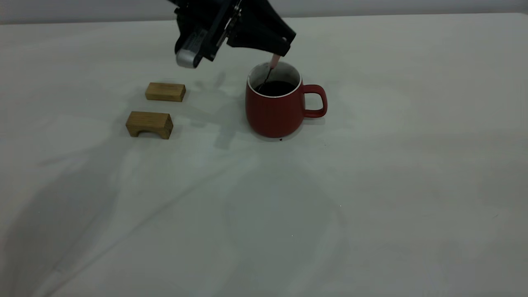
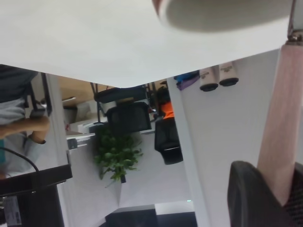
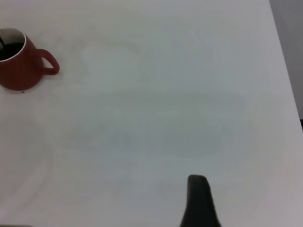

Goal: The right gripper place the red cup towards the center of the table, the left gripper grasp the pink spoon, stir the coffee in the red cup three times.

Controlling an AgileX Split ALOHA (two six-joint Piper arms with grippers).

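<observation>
The red cup [image 1: 274, 115] stands upright near the middle of the table [image 1: 371, 198], its handle pointing to the exterior view's right. Dark coffee [image 1: 275, 88] fills it partway. My left gripper [image 1: 280, 50] hangs just above the cup's far rim, shut on the pink spoon [image 1: 274, 62]. The spoon's grey neck reaches down into the coffee and its bowl is hidden in the liquid. In the left wrist view the pink handle [image 2: 279, 123] runs from my left gripper [image 2: 280, 187] up to the cup's rim [image 2: 222, 16]. My right gripper [image 3: 198, 191] hovers far from the cup [image 3: 19, 71].
Two small wooden blocks lie left of the cup: a flat one [image 1: 165, 91] and an arched one [image 1: 149, 124] nearer the front. The left arm's body overhangs the space between the blocks and the cup.
</observation>
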